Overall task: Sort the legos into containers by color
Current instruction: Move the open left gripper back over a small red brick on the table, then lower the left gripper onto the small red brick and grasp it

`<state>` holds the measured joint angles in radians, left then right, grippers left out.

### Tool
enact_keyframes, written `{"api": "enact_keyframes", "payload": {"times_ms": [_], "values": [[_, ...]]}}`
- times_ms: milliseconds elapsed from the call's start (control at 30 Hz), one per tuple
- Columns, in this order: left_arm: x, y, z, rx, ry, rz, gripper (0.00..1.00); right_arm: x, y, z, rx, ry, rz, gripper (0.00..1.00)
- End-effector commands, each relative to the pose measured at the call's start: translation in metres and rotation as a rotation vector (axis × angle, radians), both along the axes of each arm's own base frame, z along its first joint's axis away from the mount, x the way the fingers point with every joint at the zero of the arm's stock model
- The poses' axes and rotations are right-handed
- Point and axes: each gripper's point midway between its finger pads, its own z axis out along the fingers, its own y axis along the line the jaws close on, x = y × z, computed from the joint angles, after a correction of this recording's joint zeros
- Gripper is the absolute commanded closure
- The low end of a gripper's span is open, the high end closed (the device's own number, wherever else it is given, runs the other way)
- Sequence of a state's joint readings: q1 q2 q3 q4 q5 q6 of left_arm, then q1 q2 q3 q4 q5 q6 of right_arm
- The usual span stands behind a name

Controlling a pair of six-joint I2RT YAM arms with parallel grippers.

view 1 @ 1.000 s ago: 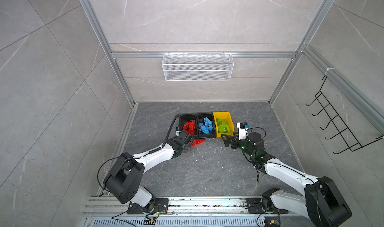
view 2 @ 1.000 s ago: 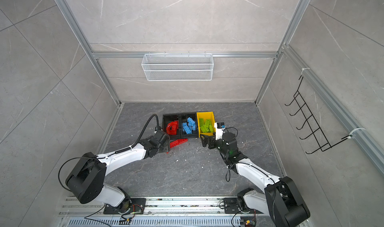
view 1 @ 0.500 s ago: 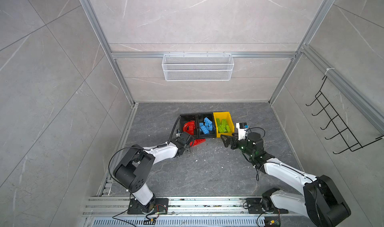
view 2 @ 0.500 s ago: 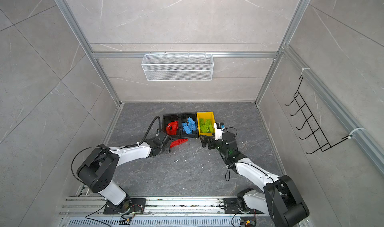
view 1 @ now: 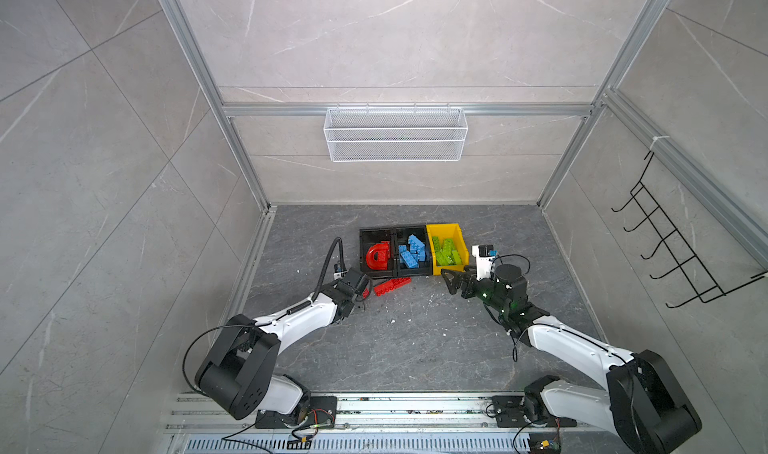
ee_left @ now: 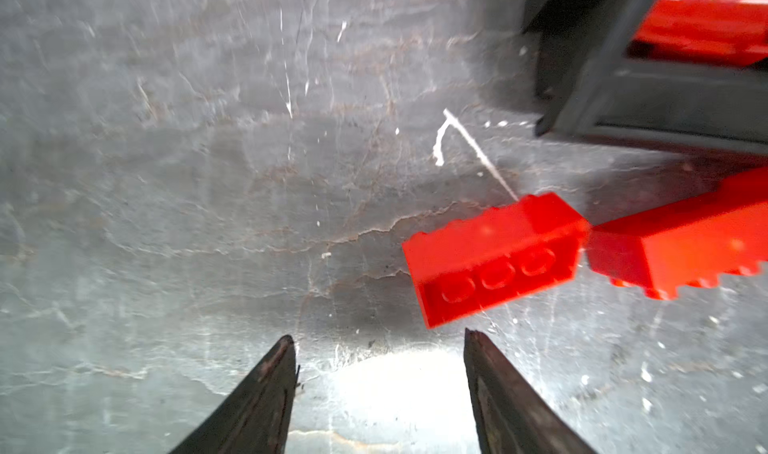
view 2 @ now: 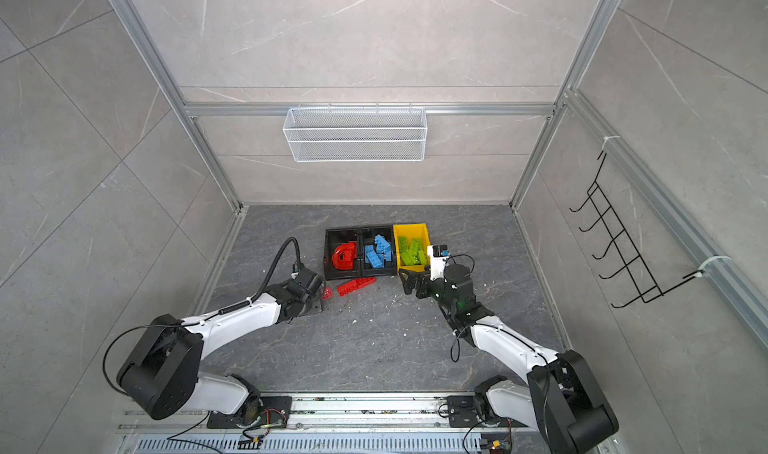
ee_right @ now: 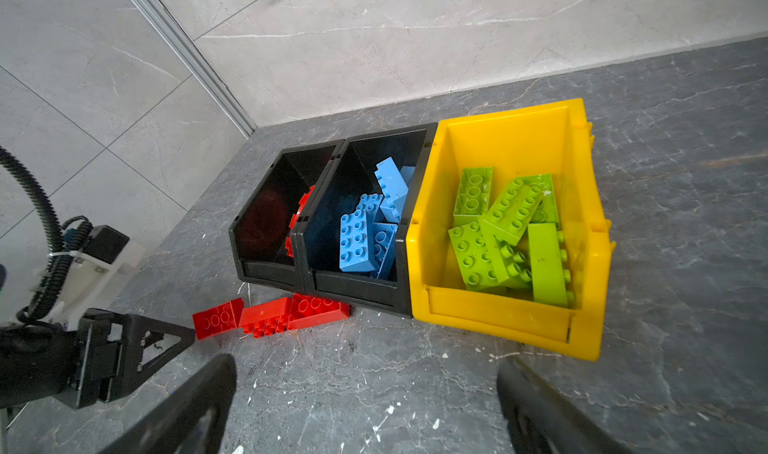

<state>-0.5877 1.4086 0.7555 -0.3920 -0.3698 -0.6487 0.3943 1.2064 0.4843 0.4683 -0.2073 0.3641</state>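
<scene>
Left hand [ee_left: 378, 334]: released, empty. Just ahead of one fingertip, outside the gap: red brick [ee_left: 494, 260] on worktop [ee_left: 208, 182], touching second red brick [ee_left: 681, 244]. Right hand [ee_right: 369, 360]: released wide, empty; just ahead, yellow bin [ee_right: 511, 319] of green bricks [ee_right: 511, 219].

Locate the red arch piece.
In both top views the red arch piece lies inside the leftmost black bin, beside the middle black bin holding blue bricks.

Red bricks [ee_right: 266, 317] on the grey, white-veined floor [ee_right: 685, 182]. Blue bricks [ee_right: 357, 240] in a black bin [ee_right: 353, 290], lime green bricks [ee_right: 511, 215] in the yellow bin [ee_right: 498, 314].
</scene>
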Motion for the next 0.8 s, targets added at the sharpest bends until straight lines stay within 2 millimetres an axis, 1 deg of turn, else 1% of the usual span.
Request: {"api": "enact_keyframes", "payload": {"times_ms": [0,133,200,400,567,700,767], "values": [[0.010,-0.012,0.027,-0.012,-0.052,-0.089,0.30,0.004,0.005,0.009,0.016,-0.009,0.013,0.00],[0.020,-0.020,0.034,0.028,-0.072,-0.187,0.28,0.004,0.005,0.008,0.016,-0.005,0.016,0.00],[0.025,-0.019,0.034,0.074,-0.057,-0.206,0.27,0.004,0.006,0.007,0.016,-0.004,0.016,0.00],[0.037,-0.026,0.029,0.138,-0.033,-0.274,0.22,0.004,0.006,0.007,0.015,-0.003,0.017,0.00],[0.047,-0.026,0.022,0.197,-0.014,-0.324,0.15,0.004,0.005,0.009,0.018,-0.007,0.017,0.00],[0.054,-0.039,0.015,0.180,-0.022,-0.416,0.10,0.003,0.006,0.010,0.019,-0.010,0.019,0.00],[0.058,-0.044,0.011,0.152,-0.010,-0.453,0.09,0.002,0.006,0.012,0.021,-0.013,0.022,0.00]]}}
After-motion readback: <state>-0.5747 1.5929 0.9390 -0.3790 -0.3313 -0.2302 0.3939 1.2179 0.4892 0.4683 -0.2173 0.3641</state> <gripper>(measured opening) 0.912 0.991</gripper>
